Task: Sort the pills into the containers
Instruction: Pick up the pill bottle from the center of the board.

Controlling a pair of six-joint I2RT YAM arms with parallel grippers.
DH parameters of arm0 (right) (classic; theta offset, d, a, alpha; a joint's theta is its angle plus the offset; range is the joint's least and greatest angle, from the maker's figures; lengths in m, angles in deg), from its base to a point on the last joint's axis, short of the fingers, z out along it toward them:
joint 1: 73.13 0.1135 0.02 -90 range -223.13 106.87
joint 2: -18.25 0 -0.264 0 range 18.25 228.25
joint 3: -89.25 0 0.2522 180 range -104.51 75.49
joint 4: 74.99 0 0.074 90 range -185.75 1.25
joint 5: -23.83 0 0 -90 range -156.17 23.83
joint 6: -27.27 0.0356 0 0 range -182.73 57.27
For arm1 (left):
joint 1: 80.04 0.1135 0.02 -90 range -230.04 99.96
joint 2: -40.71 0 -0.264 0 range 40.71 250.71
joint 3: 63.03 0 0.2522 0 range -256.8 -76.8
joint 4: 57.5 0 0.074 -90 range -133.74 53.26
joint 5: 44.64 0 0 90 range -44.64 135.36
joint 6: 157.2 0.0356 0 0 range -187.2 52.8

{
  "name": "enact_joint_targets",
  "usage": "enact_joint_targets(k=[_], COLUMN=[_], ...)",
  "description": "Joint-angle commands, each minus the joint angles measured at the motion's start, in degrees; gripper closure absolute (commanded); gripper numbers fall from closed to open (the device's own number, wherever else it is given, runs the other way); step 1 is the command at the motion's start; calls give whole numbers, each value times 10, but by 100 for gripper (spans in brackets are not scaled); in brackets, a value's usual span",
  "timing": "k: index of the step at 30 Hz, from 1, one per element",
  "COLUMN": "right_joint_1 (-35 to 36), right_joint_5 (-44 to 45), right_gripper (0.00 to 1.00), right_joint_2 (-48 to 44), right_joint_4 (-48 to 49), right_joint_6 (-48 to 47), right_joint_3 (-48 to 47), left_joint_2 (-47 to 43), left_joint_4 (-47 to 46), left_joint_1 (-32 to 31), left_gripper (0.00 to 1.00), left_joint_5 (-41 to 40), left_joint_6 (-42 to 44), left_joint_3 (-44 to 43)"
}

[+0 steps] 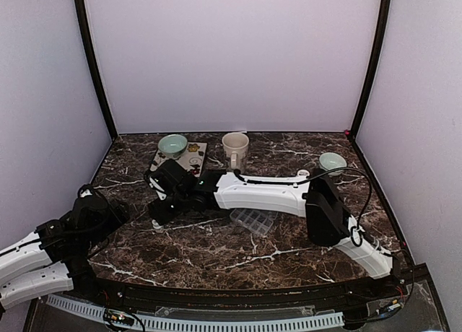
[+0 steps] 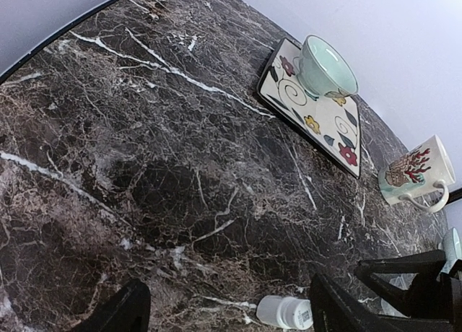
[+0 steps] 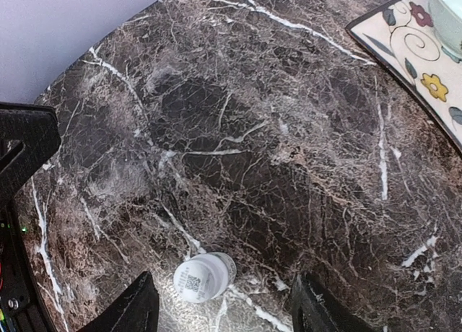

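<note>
A small white bottle (image 1: 157, 224) lies on its side on the marble table; no loose pills show. My right gripper (image 3: 225, 314) hangs open over it, with the bottle (image 3: 204, 276) between its fingers and nearer the left one, touching neither. My left gripper (image 2: 227, 317) is open too, low over the table. The bottle (image 2: 286, 312) lies just inside its right finger (image 2: 339, 310). The containers, a clear compartment tray (image 1: 253, 221), rest mid-table beside the right arm.
A pale green bowl (image 1: 173, 144) stands on a flowered plate (image 1: 193, 157) at the back left. A cream mug (image 1: 235, 149) stands behind the middle, and a second green bowl (image 1: 332, 162) sits at the back right. The right arm (image 1: 263, 193) stretches across the table.
</note>
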Motion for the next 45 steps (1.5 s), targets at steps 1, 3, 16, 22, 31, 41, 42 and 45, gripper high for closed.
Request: enact_joint_targets(k=[1, 3, 16, 22, 31, 41, 42, 45], right_joint_1=[8, 9, 9, 9, 9, 9, 9, 8], right_joint_5=[-27, -30, -62, -65, -74, -73, -73, -73], right_gripper=[37, 37, 37, 37, 40, 43, 44, 47], right_joint_2=[20, 25, 53, 64, 75, 86, 87, 89], right_joint_4=[-8, -10, -25, -31, -35, -43, -43, -44], right_joint_6=[7, 7, 9, 7, 7, 7, 7, 8], right_joint_3=[-35, -40, -71, -80, -87, -95, -97, -100], left_joint_2=[-7, -8, -11, -14, -11, -12, -12, -13], left_joint_4=[14, 13, 2, -2, -10, -16, -16, -16], left_joint_1=[4, 4, 4, 5, 5, 5, 5, 5], left_gripper=[22, 22, 22, 22, 22, 22, 22, 22], left_joint_5=[-11, -10, -7, -9, -8, -8, -8, -7], left_joint_6=[-6, -7, -7, -7, -7, -8, -7, -7], left_joint_3=[9, 10, 19, 21, 27, 30, 29, 30])
